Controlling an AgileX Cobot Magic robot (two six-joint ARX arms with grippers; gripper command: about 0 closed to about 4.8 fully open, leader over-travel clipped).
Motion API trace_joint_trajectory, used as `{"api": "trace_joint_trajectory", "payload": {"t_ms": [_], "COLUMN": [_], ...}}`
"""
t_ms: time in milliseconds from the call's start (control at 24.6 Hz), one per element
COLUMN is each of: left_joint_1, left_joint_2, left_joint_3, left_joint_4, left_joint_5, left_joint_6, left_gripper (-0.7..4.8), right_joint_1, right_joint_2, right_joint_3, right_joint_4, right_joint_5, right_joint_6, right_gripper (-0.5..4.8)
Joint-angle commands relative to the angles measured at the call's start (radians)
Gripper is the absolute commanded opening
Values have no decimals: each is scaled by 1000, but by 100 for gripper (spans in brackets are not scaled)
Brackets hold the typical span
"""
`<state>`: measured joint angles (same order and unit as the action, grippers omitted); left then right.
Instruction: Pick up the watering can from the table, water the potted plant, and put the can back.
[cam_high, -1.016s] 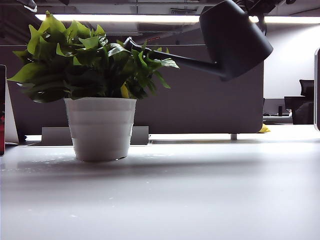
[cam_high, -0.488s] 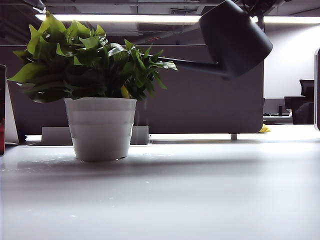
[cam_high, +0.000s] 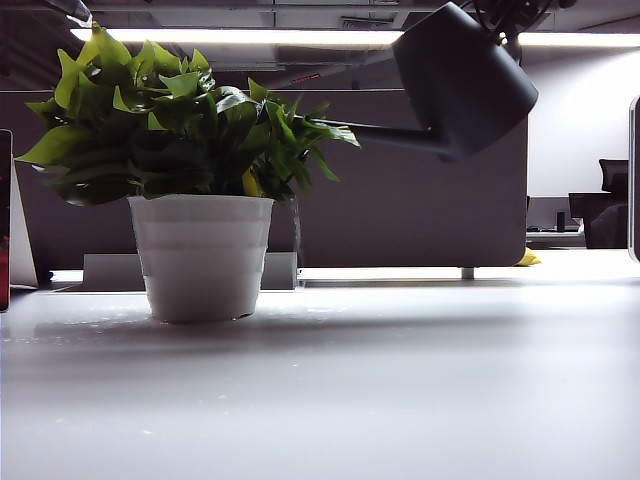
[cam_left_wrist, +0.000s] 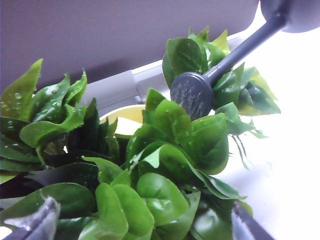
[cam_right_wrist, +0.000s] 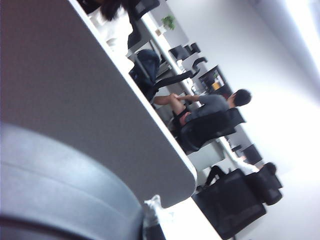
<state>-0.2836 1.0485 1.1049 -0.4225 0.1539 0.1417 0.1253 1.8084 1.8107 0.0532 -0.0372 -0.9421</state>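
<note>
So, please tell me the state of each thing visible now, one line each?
watering can: lifted, tilted, spout tip among the leaves.
potted plant: upright on the table, leaves wet with droplets.
left gripper: open, hovering above the plant.
right gripper: fingers out of view, shut; it holds the can.

White desk with one potted plant standing on it.

The desk (cam_high: 400, 390) is a wide, smooth, pale grey-white surface, faintly speckled, filling the lower half of the exterior view. The plant (cam_high: 190, 120) stands upright in a white ribbed pot (cam_high: 200, 255) on the left side, toward the back of the desk, with a soft shadow running across the surface beside it. A dark grey partition (cam_high: 400, 210) rises along the far edge.
</note>
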Motion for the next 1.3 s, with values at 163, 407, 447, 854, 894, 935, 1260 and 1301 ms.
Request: {"api": "trace_joint_trajectory", "payload": {"t_ms": [163, 407, 447, 854, 894, 935, 1260, 1301], "left_joint_1": [0, 0, 0, 0, 0, 0, 0, 0], "left_joint_2": [2, 2, 2, 2, 2, 2, 2, 2], "left_joint_3": [4, 4, 4, 4, 4, 4, 4, 4], "left_joint_4": [12, 13, 13, 13, 13, 13, 13, 13], "left_joint_5": [4, 4, 4, 4, 4, 4, 4, 4], "left_joint_6": [0, 1, 0, 0, 1, 1, 1, 1], "left_gripper": [479, 479, 479, 479, 479, 479, 479, 479], "right_joint_1": [22, 24, 25, 35, 35, 35, 37, 37], "right_joint_2": [-30, -30, -30, -30, -30, -30, -30, -30], "right_joint_3": [27, 28, 28, 28, 28, 28, 28, 28], "right_joint_4": [187, 198, 199, 221, 221, 221, 221, 221], "right_joint_5": [17, 20, 21, 35, 35, 35, 35, 35], "right_joint_6": [-9, -41, -43, -66, -66, -71, -106, -106], "right_gripper": [-5, -5, -5, -5, -5, -5, -5, -5]}}
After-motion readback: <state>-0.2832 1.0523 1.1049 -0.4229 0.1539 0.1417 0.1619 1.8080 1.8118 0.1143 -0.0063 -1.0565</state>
